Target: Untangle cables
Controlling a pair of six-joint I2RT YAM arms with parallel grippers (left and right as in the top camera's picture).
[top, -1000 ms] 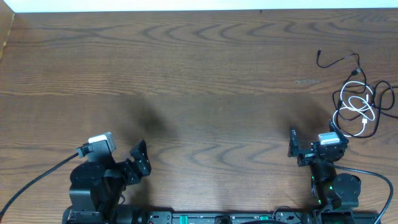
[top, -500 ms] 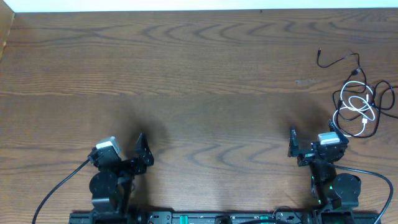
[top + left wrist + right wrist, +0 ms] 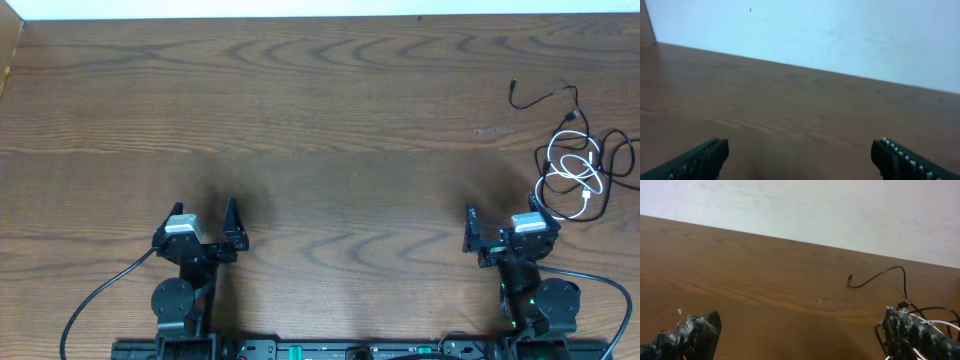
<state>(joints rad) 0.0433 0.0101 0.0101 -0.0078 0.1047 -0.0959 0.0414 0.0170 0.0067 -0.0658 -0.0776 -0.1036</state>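
Both sets of fingers are spread wide with nothing in them, left gripper (image 3: 800, 152) and right gripper (image 3: 802, 325) alike. The cables (image 3: 580, 165) sit just past the right gripper, off to its right. The white cable (image 3: 586, 200) is looped inside the black cable (image 3: 546, 97), and the bundle runs lengthwise away from the gripper, with one loose black end pointing farther out and left. Brown wood-grain table (image 3: 320, 120), pale wall (image 3: 790, 205). In the right wrist view a finger hides part of the tangle, and I can't tell which strand's on top.
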